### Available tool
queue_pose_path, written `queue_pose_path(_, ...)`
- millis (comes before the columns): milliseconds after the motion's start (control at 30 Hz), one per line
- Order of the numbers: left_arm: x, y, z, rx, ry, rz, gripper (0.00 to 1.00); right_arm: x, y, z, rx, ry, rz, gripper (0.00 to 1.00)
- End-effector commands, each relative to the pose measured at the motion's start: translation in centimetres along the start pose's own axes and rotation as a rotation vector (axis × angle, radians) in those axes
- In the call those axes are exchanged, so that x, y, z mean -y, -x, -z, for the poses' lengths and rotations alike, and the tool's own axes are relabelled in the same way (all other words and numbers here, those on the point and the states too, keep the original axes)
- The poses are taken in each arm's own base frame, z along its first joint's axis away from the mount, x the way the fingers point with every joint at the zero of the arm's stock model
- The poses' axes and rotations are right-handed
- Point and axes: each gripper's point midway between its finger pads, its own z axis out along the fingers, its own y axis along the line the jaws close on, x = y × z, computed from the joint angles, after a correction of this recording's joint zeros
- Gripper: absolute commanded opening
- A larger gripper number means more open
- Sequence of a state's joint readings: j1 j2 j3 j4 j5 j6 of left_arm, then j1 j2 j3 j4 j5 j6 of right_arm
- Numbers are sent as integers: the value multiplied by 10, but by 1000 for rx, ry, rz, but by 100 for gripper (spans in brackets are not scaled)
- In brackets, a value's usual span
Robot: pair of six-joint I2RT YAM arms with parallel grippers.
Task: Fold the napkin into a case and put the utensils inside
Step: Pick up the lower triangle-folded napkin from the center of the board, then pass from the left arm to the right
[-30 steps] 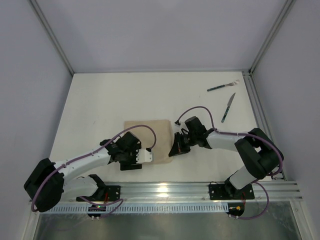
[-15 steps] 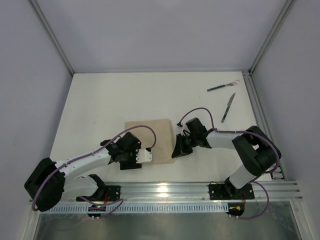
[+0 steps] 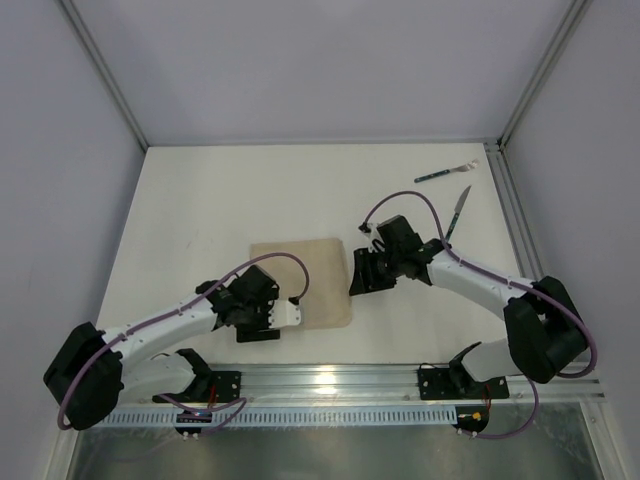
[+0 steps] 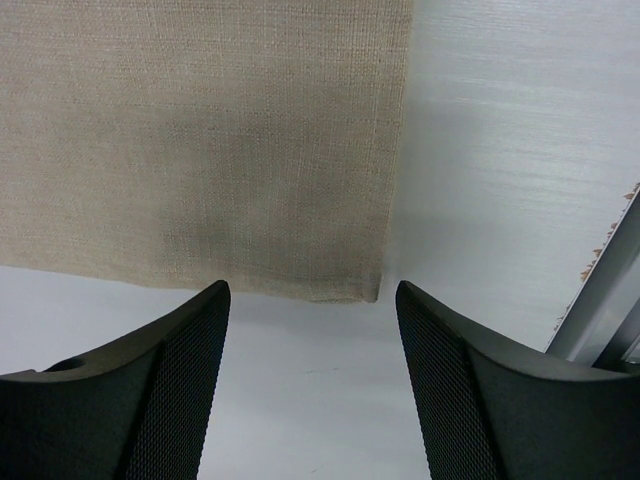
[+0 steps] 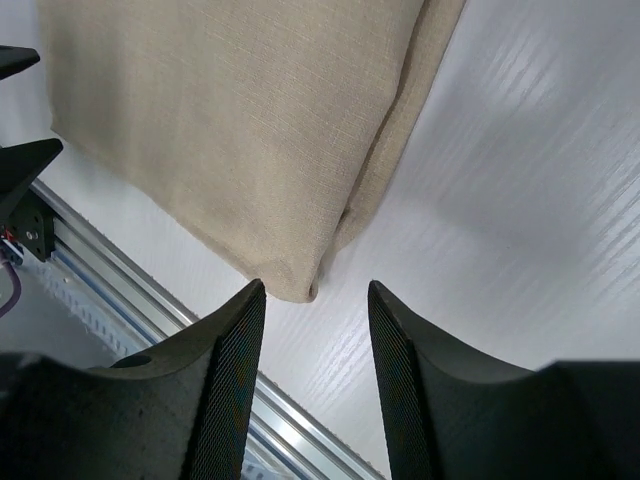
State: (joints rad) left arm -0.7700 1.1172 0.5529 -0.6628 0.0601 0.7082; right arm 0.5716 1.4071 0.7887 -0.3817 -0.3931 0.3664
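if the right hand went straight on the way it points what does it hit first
Probably the folded corner of the plain beige cloth napkin, lying just ahead of the right hand; depth is unclear.

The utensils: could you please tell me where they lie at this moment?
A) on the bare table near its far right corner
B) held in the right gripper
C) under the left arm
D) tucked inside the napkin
A: the fork and knife lie on the table by the far right corner, well apart from the napkin.
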Motion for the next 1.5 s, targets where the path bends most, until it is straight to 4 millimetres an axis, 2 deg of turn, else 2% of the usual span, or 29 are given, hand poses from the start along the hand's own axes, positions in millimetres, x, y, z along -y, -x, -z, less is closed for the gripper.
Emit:
queue_pose_path(0, -4, 1, -4, 2, 13, 8, 70, -6, 16, 22, 46, -21, 82, 50)
queue_pose_path(200, -10, 4, -16, 1, 22, 5, 68, -36, 29, 36, 115, 107, 216, 50)
queue_pose_path(300, -8, 6, -19, 15, 11, -7, 63, -47, 35, 47, 163, 130, 289, 50)
queue_pose_path(400, -5, 3, -21, 5, -3, -12, 51, -57, 38, 55, 208, 169, 350, 50)
queue_pose_path(433, -4, 2, -22, 2, -8, -14, 42, -60, 38, 57, 220, 182, 388, 50)
queue_pose_path(500, -1, 1, -22, 1, -16, -14, 33, -64, 40, 61, 271, 194, 442, 50)
queue_pose_path(533, -3, 1, -22, 2, -6, -14, 23, -67, 42, 64, 294, 198, 473, 50)
queue_pose_path(600, -10, 2, -18, -1, 29, -8, 12, -77, 47, 71, 361, 205, 577, 50)
queue_pose_path(633, -13, 4, -16, 5, 48, -3, 0, -79, 50, 72, 390, 188, 605, 50)
queue_pose_path(667, -18, 8, -11, 26, 73, 5, 0, -81, 53, 72, 422, 174, 693, 50)
queue_pose_path(700, -21, 13, -7, 45, 89, 7, 0, -93, 47, 73, 437, 192, 766, 50)
queue_pose_path(767, -27, 23, 5, 99, 116, 20, 0, -97, 42, 69, 469, 181, 866, 51)
queue_pose_path(800, -27, 31, 12, 135, 103, 30, 0, -105, 37, 71, 494, 199, 940, 51)
queue_pose_path(933, -34, 40, 32, 182, 106, 63, 0, -124, 21, 70, 636, 285, 1058, 54)
queue_pose_path(1067, -35, 39, 32, 169, 89, 67, 0, -127, 2, 47, 736, 276, 1111, 58)
queue_pose_path(1100, -34, 39, 31, 167, 81, 67, 0, -122, 7, 43, 760, 207, 1101, 58)
queue_pose_path(1133, -33, 39, 29, 162, 70, 69, 0, -129, 0, 40, 790, 217, 1131, 60)
queue_pose_path(1167, -34, 39, 29, 158, 68, 68, 0, -125, -4, 26, 768, 197, 1135, 60)
queue_pose_path(1233, -34, 39, 29, 153, 65, 72, 0, -127, -4, 16, 781, 179, 1141, 63)
queue_pose_path(1267, -35, 40, 30, 154, 66, 70, 0, -124, -14, -2, 729, 161, 1165, 64)
queue_pose_path(1300, -36, 41, 31, 156, 69, 71, 0, -119, -10, -7, 729, 104, 1162, 64)
queue_pose_path(1333, -37, 41, 31, 158, 71, 71, 0, -124, -9, -10, 738, 99, 1177, 66)
queue_pose_path(1367, -38, 41, 33, 159, 72, 72, 0, -122, -17, -23, 701, 94, 1213, 66)
queue_pose_path(1467, -36, 38, 32, 154, 68, 79, 0, -122, -19, -36, 660, 81, 1247, 67)
